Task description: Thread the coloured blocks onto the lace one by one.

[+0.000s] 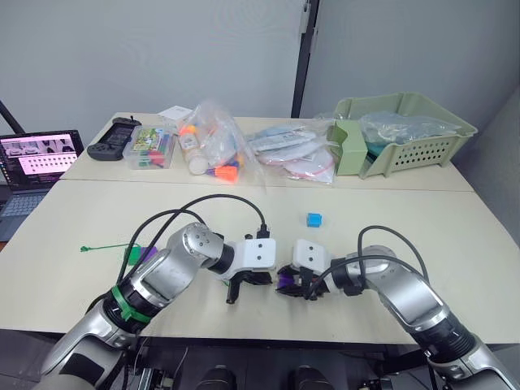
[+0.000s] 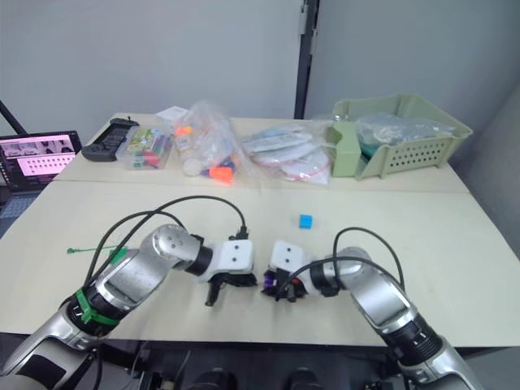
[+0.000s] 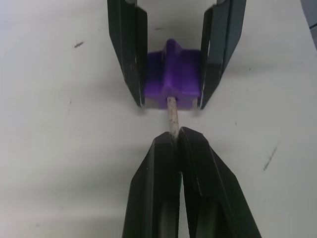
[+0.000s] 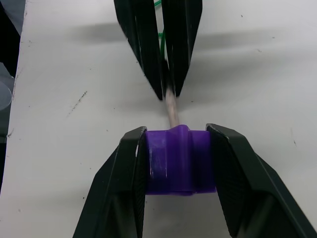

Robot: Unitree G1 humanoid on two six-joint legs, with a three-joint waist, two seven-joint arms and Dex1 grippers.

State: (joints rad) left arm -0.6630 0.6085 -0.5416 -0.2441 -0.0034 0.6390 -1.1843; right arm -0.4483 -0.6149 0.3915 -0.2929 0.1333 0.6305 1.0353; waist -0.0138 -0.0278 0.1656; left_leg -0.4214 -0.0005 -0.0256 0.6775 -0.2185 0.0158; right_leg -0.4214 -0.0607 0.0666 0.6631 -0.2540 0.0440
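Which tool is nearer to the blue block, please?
Right. The right tool sits just below the blue block; the left tool lies farther off to its left.

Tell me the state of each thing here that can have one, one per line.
Left gripper: shut on the lace tip.
Right gripper: shut on the purple block.
Lace tip: pale, entering the block's hole.
Purple block: clamped just above the table.
Blue block: loose on the table, unthreaded.
Laptop: open, screen lit.
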